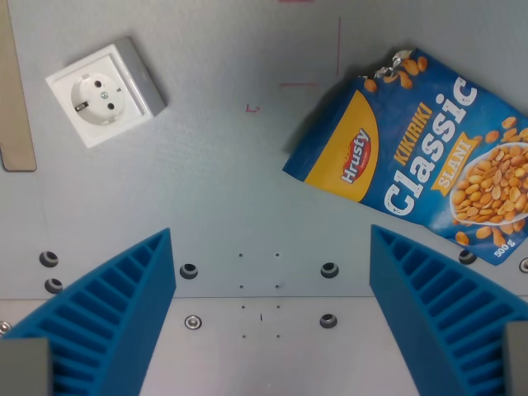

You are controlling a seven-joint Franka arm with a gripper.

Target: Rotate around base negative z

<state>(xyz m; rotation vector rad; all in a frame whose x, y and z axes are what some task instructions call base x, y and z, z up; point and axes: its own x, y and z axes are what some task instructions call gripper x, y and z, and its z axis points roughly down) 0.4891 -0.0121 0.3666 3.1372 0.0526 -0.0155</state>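
**Inspector A:** Report the gripper.

**Inspector B:** Two blue ribbed fingers rise from the bottom corners of the wrist view, one at the wrist view's left, one at its right. The jaws stand wide apart. Nothing lies between them; only bare grey surface shows in the gap.

**Inspector A:** The task names no object, only a rotation. What lies in the field?

**Inspector B:** A white wall socket in its square housing, upper part of the wrist view's left, lying flat and turned at an angle to the frame. A blue bag of peanuts, marked "Hrusty Kikiriki Classic", lies flat at the wrist view's right, also skewed; its right-hand end runs out of frame. Socket and bag are well apart, and neither touches the fingers.

**Inspector A:** Anything else on the surface?

**Inspector B:** A tan strip along the left edge, cut off by the frame. Several round bolt heads sit in a row across the lower part, near a seam in the plate. Faint reddish markings are drawn on the surface near the top centre. What they read, I cannot tell.
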